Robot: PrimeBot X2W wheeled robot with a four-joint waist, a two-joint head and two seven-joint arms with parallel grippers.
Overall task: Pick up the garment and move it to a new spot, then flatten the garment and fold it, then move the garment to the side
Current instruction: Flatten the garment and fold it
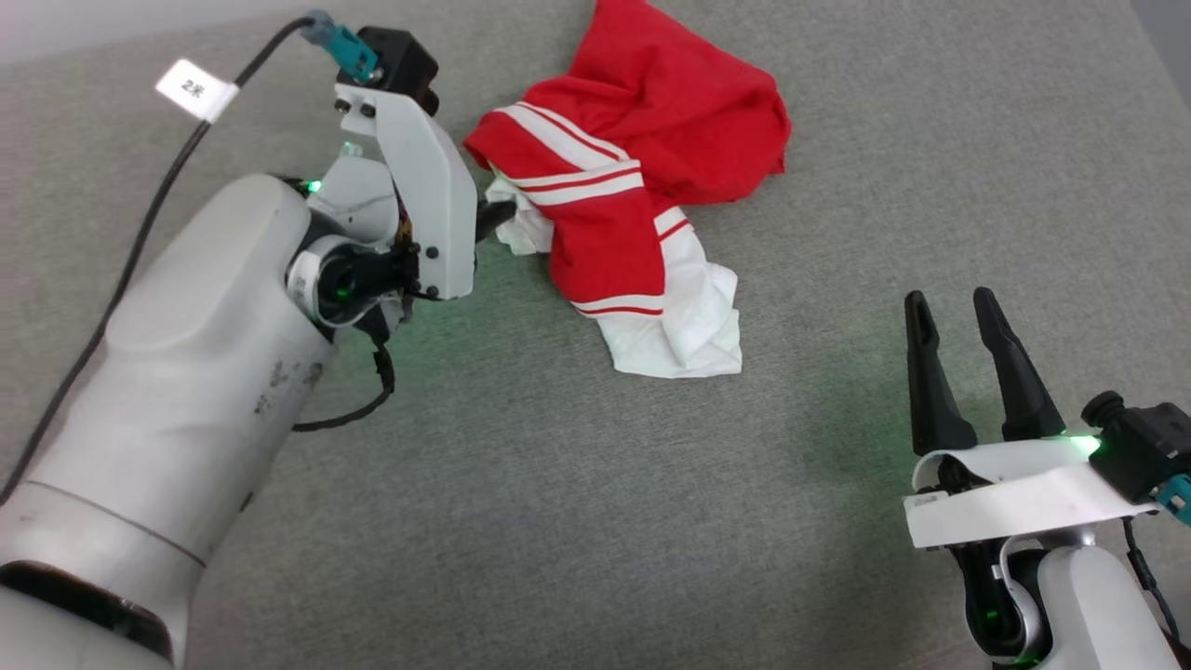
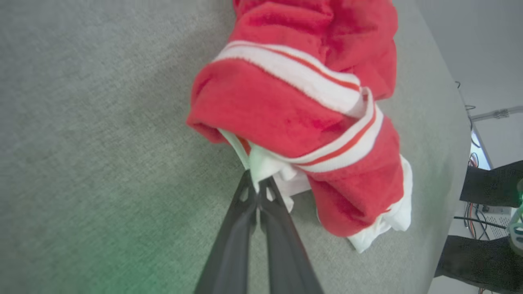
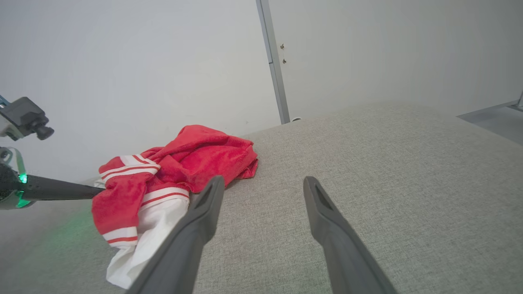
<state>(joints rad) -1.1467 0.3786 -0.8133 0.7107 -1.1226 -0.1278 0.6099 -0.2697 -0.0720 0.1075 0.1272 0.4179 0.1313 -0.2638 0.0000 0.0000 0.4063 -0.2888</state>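
1. One grey tabletop [image 1: 558, 521].
2. One garment [image 1: 651, 149], crumpled in a heap at the far middle of the tabletop.
3. Two grippers: left gripper [image 2: 256, 190] clamped on the garment's white edge; right gripper [image 1: 951, 300] fingers apart, well away from it.

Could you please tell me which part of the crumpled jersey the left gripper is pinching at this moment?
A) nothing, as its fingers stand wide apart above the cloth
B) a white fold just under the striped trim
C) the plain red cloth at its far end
B: in the left wrist view the left gripper has its two fingers pressed together on a white fold of the garment.
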